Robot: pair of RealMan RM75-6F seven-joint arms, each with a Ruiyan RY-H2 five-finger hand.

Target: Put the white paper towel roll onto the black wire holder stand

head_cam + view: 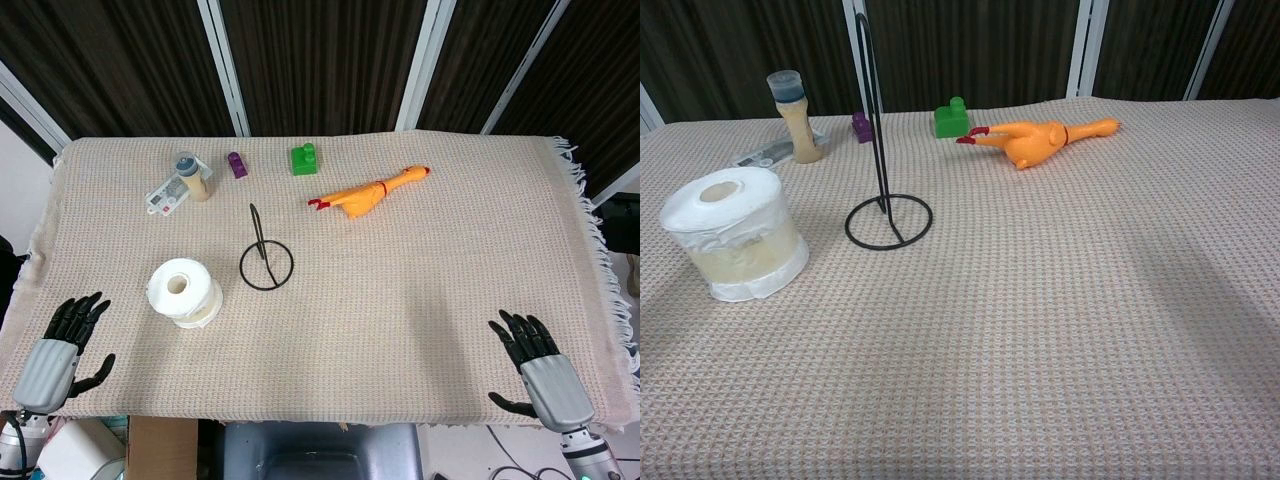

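Observation:
The white paper towel roll [184, 291] stands on end on the cloth, hole up, left of centre; the chest view shows the roll [735, 246] at the left. Just to its right stands the black wire holder stand [265, 256], a ring base with an upright loop; the stand [880, 160] is bare. My left hand [62, 348] hovers above the near left edge, fingers spread, holding nothing, a good way from the roll. My right hand [535, 365] hovers above the near right edge, also spread and empty. Neither hand shows in the chest view.
At the back of the table lie a small bottle [192, 176] on a flat packet [165, 195], a purple block [237, 164], a green block [303, 159] and an orange rubber chicken [368, 192]. The beige cloth [400, 330] covers the whole table.

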